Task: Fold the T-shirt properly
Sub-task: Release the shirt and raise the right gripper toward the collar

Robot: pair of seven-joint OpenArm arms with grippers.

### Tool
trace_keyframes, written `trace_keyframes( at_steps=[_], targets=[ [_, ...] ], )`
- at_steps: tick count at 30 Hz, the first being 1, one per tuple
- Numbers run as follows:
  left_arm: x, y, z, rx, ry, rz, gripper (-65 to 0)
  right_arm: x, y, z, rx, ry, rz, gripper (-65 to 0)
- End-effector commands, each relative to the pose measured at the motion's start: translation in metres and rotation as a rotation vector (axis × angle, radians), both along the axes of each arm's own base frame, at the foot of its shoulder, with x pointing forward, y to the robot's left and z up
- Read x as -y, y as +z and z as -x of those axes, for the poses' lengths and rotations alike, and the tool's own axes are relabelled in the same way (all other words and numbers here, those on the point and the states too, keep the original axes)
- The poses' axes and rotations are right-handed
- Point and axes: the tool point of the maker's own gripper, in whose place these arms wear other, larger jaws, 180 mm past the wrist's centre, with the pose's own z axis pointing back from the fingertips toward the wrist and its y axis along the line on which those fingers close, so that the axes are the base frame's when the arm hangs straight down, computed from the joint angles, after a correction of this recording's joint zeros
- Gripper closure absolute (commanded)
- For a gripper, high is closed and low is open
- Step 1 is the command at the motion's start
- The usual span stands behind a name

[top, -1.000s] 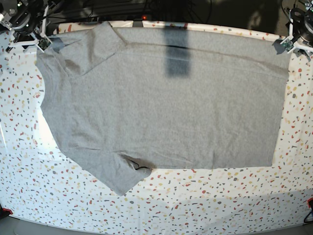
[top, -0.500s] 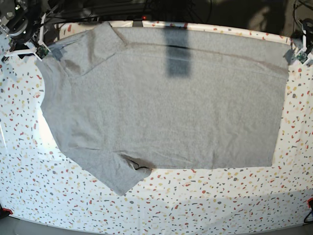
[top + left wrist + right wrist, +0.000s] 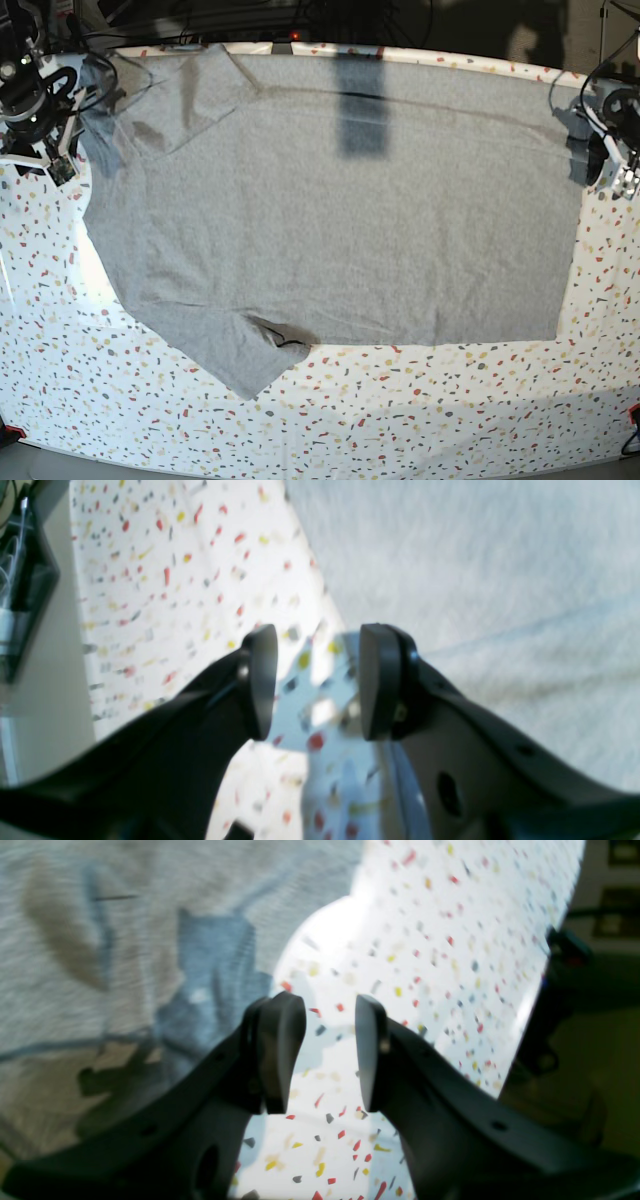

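At table edges, both grippers parted, grasping nothing: left gripper (image 3: 317, 682) above the speckled table (image 3: 150, 595) beside the T-shirt (image 3: 475, 580) hem edge, right gripper (image 3: 330, 1050) just off the sleeve side. T-shirt (image 3: 340, 210) lies spread flat, plain side up, 1 sleeve pointing toward near edge.

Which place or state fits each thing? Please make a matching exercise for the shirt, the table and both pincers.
Things:
1. light grey cotton T-shirt
2. white speckled table
3. left black pincer
4. right black pincer

Descriptions:
a. open, table beneath, cloth on the camera's left
b. spread flat
c. lies under the cloth
d. open, cloth edge on the camera's right

Pairs: 1-b, 2-c, 3-d, 4-a
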Motion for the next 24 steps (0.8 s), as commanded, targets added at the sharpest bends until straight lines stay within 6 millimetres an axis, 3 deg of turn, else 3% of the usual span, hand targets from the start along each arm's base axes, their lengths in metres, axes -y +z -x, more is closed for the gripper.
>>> trace_keyframes(
  at_steps=[1,6,12,20,24],
  targets=[
    [-0.001,0.019,-0.015,0.074,-0.002,0.007,-26.0,0.0,0.019,-0.018,0.079,0.006,0.005,-21.7],
    [0.013,0.039,-0.041,0.196,0.065,0.143,-26.0,-0.011,0.046,-0.055,0.231,-0.047,-0.115,-21.7],
    [0.016,0.05,-0.049,0.274,0.087,0.185,-26.0,-0.026,0.07,-0.087,0.359,-0.08,-0.259,-21.7],
    [0.015,0.047,-0.048,0.259,0.092,0.182,-26.0,-0.024,0.067,-0.1,0.342,-0.061,-0.289,-21.7],
    [0.015,0.046,-0.047,0.255,0.093,0.181,-26.0,-0.055,0.05,-0.088,0.181,0.188,-0.211,-21.6]
  ],
)
